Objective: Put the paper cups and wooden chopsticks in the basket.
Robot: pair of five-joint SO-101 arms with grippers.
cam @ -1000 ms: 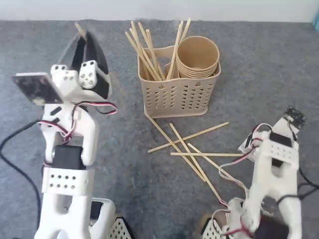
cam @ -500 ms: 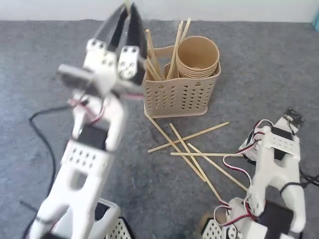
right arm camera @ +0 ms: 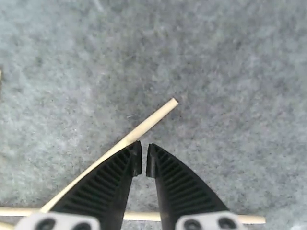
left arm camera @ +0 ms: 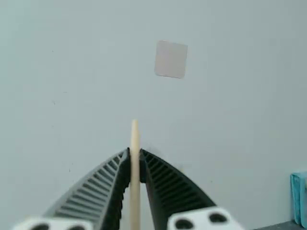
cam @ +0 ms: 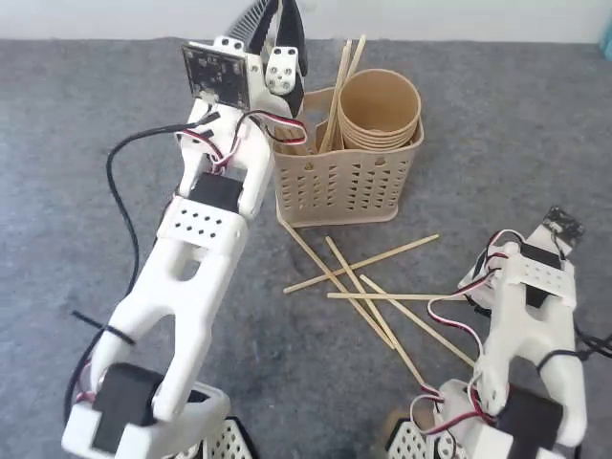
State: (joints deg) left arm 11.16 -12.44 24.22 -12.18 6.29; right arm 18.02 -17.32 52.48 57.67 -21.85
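No words, numbers or signs can be read on any surface. The square plate [left arm camera: 171,59] on the wall is blank, and any marks on the camera board [cam: 216,75] are too small to tell.

In the basket [cam: 335,186], the paper cups [cam: 381,105] stood right of the upright chopsticks [cam: 337,96]; loose chopsticks [cam: 360,290] lay on the bench [cam: 478,143] before it.
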